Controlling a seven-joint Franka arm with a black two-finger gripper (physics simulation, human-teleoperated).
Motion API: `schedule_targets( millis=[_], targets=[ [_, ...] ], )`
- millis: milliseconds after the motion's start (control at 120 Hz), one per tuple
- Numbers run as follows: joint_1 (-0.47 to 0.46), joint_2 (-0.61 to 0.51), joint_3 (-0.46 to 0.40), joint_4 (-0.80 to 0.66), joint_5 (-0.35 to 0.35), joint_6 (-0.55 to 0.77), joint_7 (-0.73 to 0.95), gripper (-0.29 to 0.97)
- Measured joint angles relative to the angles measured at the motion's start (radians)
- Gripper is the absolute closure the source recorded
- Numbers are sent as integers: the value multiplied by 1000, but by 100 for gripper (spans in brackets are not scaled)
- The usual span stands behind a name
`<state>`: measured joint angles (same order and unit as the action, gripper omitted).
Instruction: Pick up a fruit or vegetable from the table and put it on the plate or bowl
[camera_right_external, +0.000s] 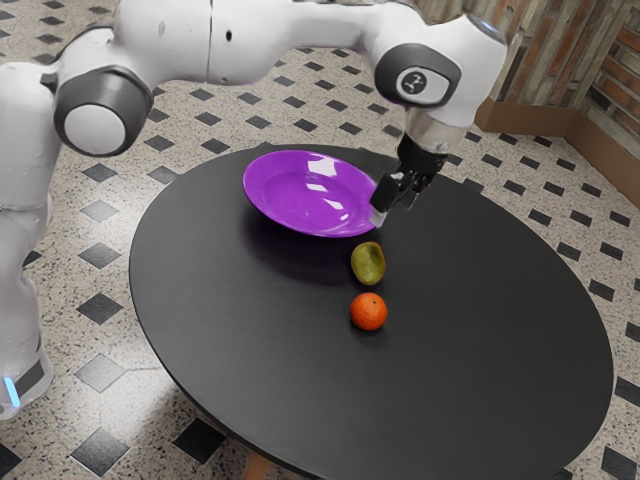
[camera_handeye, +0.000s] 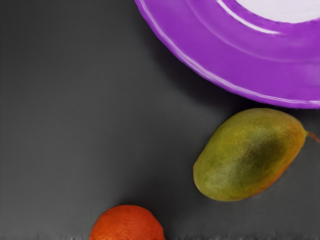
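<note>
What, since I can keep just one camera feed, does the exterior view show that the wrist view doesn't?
Exterior view adds: the arm, its gripper hanging by the rim of the plate near the mango, the whole round table and the tiled floor. Wrist view adds: the mango's stem tip and its green-to-orange skin up close. Both share: the purple plate, the mango and the orange on the dark table.
</note>
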<state>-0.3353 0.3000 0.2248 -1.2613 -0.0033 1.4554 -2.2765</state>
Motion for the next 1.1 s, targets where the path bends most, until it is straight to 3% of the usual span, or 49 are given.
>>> schedule_targets(
  millis=[117, 325, 558, 742, 933, 1100],
  targets=[
    [-21, 14, 1, -71, -18, 63, 34, 0],
    [-83, -130, 11, -377, -55, 244, 80, 0],
    [-155, -168, 17, -428, -92, 333, 114, 0],
    [-128, -262, 45, -565, -105, 392, 138, 0],
    [-71, -234, 56, -571, -107, 421, 174, 0],
    [-106, -210, 51, -571, -111, 446, 201, 0]
  ],
)
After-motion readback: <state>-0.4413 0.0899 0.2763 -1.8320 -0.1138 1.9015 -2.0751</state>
